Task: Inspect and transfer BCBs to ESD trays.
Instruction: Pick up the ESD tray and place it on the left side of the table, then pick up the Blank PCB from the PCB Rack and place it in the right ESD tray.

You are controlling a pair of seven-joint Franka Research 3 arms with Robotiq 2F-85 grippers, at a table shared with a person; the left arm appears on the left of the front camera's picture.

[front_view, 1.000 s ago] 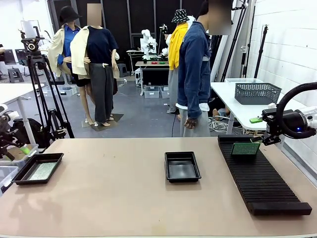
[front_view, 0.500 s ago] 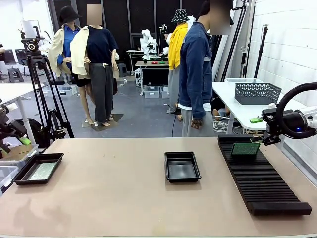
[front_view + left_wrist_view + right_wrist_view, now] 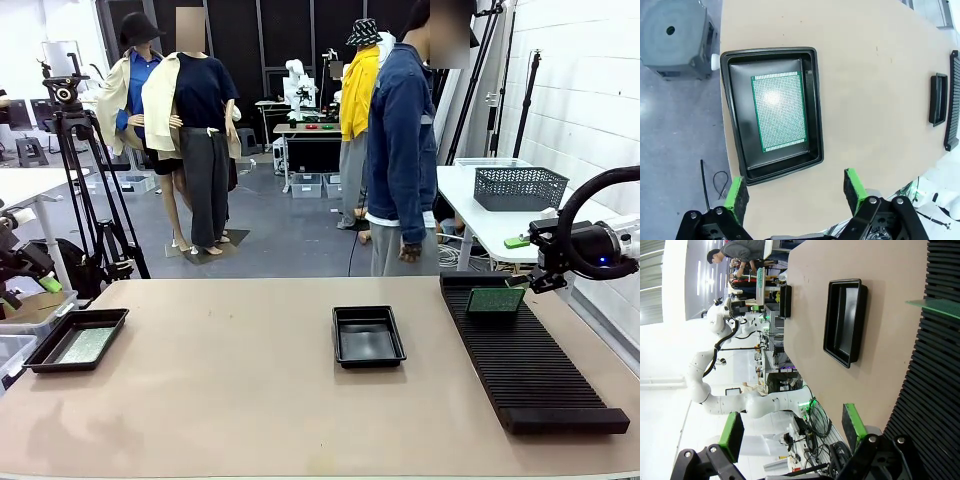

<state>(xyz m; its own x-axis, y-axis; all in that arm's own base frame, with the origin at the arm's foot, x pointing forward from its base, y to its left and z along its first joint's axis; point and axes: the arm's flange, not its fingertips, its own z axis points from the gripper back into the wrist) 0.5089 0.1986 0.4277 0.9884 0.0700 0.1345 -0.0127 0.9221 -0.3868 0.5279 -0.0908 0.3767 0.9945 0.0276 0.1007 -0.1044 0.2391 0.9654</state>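
Far left: my left gripper (image 3: 795, 189) hangs above the table's left end, jaws spread wide, nothing between the green pads (image 3: 737, 192). Below and just ahead of it sits the left tray (image 3: 770, 51), close to the table edge. One green board (image 3: 779, 111) lies flat on that tray's floor, inside the rim, not touched by me. From the front camera the same tray (image 3: 112, 315) and board (image 3: 85, 345) sit at the table's left corner.

Middle: the second tray (image 3: 368, 310) rests on bare tabletop, well apart from the first. Its glossy floor shows no board. A person (image 3: 400, 150) in a denim jacket stands beyond the far edge, arms down.

Right: a long black ribbed rack (image 3: 525, 370) runs toward the near edge. A second board (image 3: 495, 299) stands on edge in the slots at its far end. My right gripper (image 3: 792, 432) is near that end, jaws also wide and holding nothing, clear of the board's edge (image 3: 940, 307). On a white side table behind sits a mesh basket (image 3: 518, 187).
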